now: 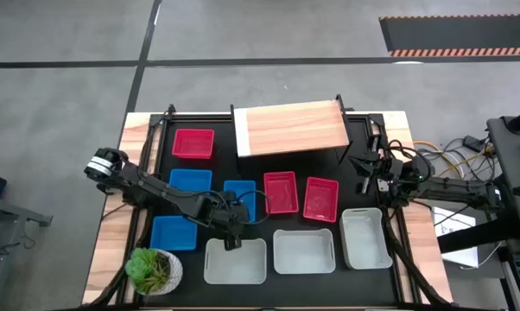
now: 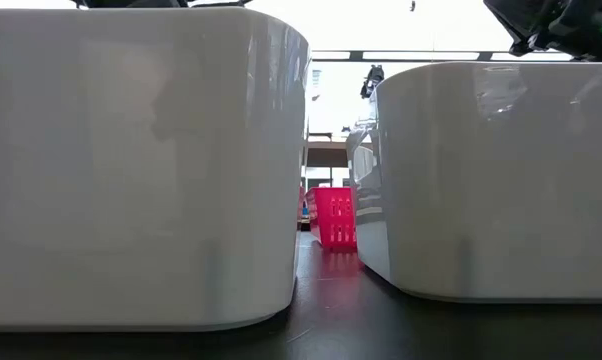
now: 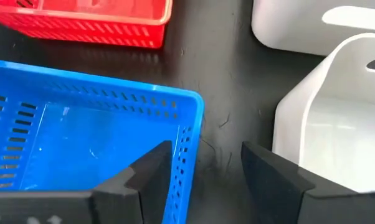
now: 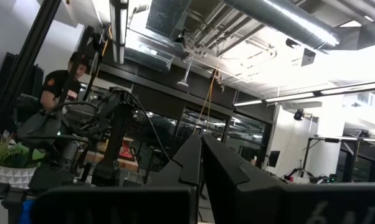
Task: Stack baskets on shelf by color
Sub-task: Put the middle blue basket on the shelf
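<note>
blue basket: 6 o'clock of shelf, on counter; thin perforated plastic, looks light, stiff-ish, walls may flex.
left hand: wide, straddling basket's end wall, 1 finger in, 1 out.
hold: top rim of that wall; slick, will need a firm pinch.
right hand: closed, empty, 3 o'clock of shelf.

You stood on a grey floor with dark lines. Above you ran big silver pipes and bright lights. A striped mat lay far off.
</note>
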Robot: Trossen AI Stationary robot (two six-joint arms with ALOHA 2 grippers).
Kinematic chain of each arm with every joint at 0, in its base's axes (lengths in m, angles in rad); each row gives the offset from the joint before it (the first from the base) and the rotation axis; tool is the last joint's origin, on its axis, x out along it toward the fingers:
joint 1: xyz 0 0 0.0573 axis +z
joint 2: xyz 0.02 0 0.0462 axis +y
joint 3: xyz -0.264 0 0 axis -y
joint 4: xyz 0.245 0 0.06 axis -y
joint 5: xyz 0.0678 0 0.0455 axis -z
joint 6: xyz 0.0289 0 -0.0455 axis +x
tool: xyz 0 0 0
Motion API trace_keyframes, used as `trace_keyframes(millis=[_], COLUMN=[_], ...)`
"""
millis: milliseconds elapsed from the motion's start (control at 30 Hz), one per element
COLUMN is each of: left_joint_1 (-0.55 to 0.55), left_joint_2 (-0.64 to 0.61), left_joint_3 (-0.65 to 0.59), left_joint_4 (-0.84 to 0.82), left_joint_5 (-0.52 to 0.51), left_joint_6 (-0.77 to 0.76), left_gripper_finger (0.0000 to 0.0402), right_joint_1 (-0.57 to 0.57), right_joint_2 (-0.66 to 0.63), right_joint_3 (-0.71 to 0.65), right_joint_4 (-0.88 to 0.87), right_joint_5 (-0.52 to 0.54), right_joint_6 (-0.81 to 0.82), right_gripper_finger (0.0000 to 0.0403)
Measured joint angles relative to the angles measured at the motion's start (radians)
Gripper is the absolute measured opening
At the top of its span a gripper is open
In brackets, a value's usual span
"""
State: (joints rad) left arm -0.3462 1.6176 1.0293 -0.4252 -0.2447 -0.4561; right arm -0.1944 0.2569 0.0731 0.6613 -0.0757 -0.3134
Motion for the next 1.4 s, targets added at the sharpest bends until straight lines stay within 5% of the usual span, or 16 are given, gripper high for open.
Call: trace_keyframes(millis=[533,933,1167,1400], left_joint_1=[0.019,0.015,-0.002,-0.039], left_joint_2=[0.000,0.000,-0.008,-0.044], left_joint_3=[-0.038,-0.121,-0.106,0.046], left_joint_4=[-0.002,0.048,0.023,-0.137], left_joint_5=[0.002,0.048,0.052,0.054], left_joint_6=[0.018,0.021,0.090,0.119], left_gripper_finger=[0.0172,0.0014,0.0002,0.0000], right_joint_1=[0.000,0.000,0.000,0.000], right_joint_2=[0.000,0.000,0.000,0.000], right_joint_3=[0.000,0.000,0.000,0.000], right_joint_4=[-0.016,-0.028,-0.047,-0.206], right_joint_5=[0.000,-0.001,-0.002,-0.003], right_joint_6=[0.017,-0.022,-0.032,0.033], right_gripper_finger=[0.0009,0.0009,0.0009,0.0009])
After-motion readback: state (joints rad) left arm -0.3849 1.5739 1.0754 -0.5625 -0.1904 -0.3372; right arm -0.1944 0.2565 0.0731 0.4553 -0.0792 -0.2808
